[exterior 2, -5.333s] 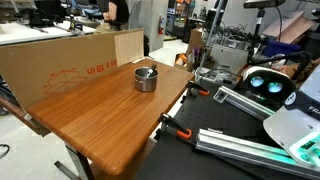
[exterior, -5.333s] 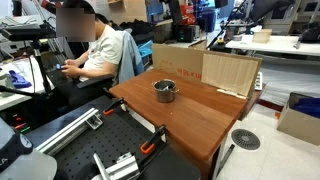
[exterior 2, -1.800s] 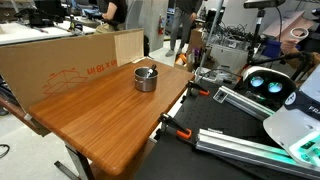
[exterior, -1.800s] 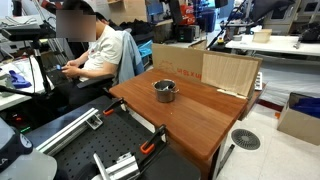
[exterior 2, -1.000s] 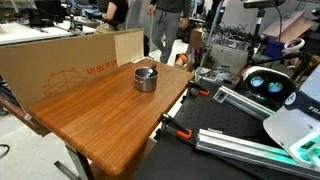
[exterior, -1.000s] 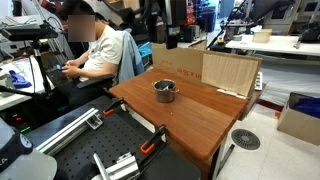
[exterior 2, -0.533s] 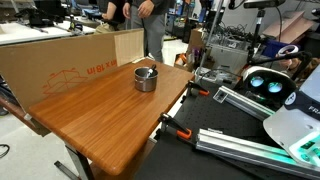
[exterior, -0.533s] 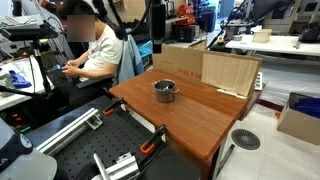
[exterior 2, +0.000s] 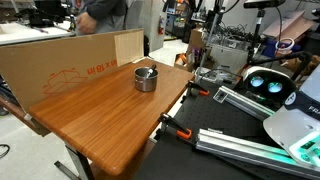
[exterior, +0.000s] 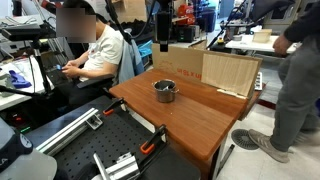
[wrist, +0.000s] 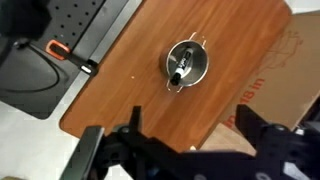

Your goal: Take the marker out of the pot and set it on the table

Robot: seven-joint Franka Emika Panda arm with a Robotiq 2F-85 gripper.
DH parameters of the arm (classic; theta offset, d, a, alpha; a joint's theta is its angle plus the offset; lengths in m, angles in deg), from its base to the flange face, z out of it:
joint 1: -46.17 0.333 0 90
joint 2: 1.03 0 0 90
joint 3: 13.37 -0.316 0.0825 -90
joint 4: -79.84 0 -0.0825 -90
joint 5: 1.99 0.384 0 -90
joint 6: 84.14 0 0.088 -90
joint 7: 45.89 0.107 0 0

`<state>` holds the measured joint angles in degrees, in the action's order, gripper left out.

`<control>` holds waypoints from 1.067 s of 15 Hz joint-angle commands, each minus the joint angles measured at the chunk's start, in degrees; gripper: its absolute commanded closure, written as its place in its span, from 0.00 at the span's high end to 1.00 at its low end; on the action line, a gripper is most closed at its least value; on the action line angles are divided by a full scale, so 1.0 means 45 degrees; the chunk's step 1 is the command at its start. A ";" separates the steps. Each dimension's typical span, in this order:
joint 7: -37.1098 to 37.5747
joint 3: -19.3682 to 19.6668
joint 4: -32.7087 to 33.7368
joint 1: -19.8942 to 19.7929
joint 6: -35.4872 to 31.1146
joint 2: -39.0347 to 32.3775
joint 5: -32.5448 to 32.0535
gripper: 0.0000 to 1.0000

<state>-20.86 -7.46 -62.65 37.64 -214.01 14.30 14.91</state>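
Tool (wrist: 190,135): black, blocky, blurred; two dark fingers (wrist: 134,122), wide body.

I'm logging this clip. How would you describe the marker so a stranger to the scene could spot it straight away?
Find the reddish-brown wooden table beside the cardboard sheet. A small shiny steel pot stands on it near that cardboard. In the wrist view the marker is the slim, white-and-black stick lying inside the pot, its black part dark against the silvery rim.
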 commanded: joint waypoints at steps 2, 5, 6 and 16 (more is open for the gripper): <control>0.0011 -0.0065 0.0029 -0.0071 0.0029 -0.0002 0.0062 1.00; 0.0034 -0.0066 0.0030 -0.0072 0.0028 -0.0002 0.0068 1.00; 0.0427 -0.0113 -0.0056 -0.0050 -0.0157 -0.0064 0.0332 1.00; 0.5285 -0.1167 -0.1104 0.0356 -0.4119 -0.1691 0.1808 1.00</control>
<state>-1.76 -12.09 -66.81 38.09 -224.75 8.67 19.14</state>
